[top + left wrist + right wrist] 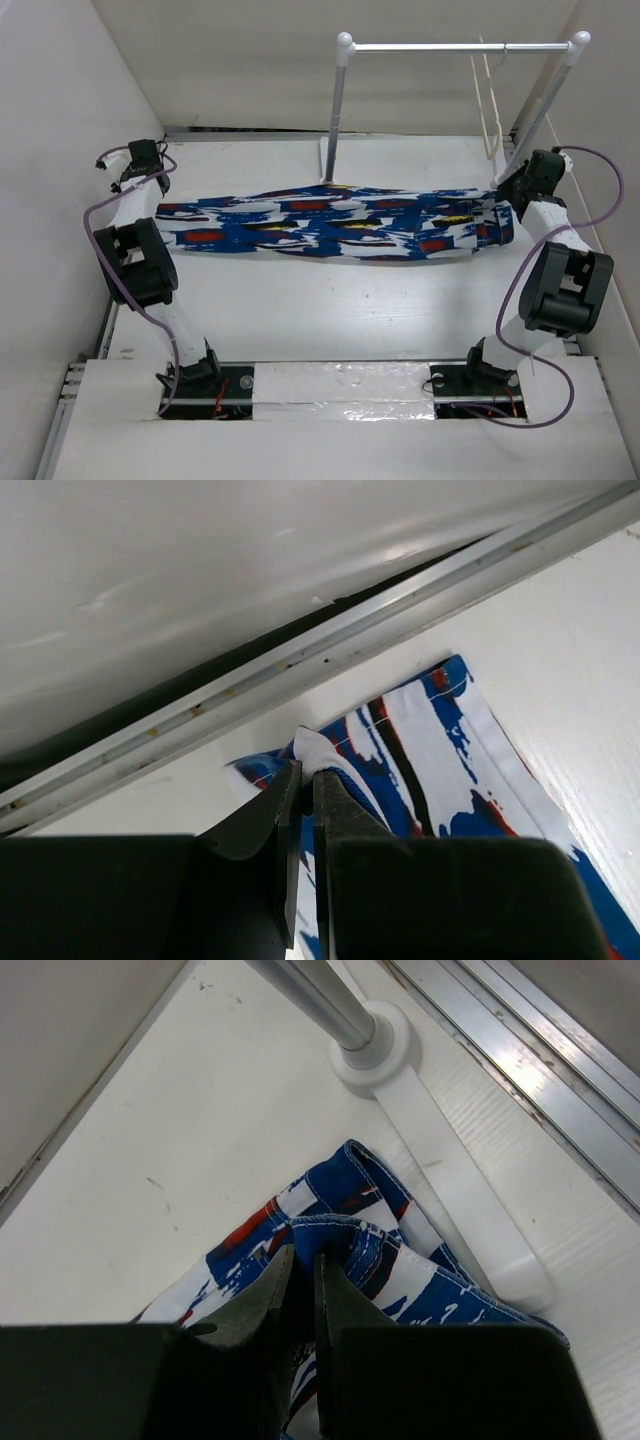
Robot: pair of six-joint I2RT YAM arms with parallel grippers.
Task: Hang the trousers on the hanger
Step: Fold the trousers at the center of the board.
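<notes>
The trousers (335,225) lie stretched flat across the table, blue with white, red and black streaks. My left gripper (152,172) is shut on a pinched fold at their left end; the left wrist view shows the jaws (305,775) closed on the cloth (440,750). My right gripper (517,190) is shut on their right end; the right wrist view shows the jaws (303,1260) pinching a blue hem (400,1260). The cream hanger (490,110) hangs from the rail at the back right, above and behind my right gripper.
A white two-post rail stand with a metal crossbar (450,46) stands at the back; its left post (334,120) rises just behind the trousers, its right foot (385,1045) near my right gripper. Walls close in on both sides. A metal track (330,655) runs along the left wall.
</notes>
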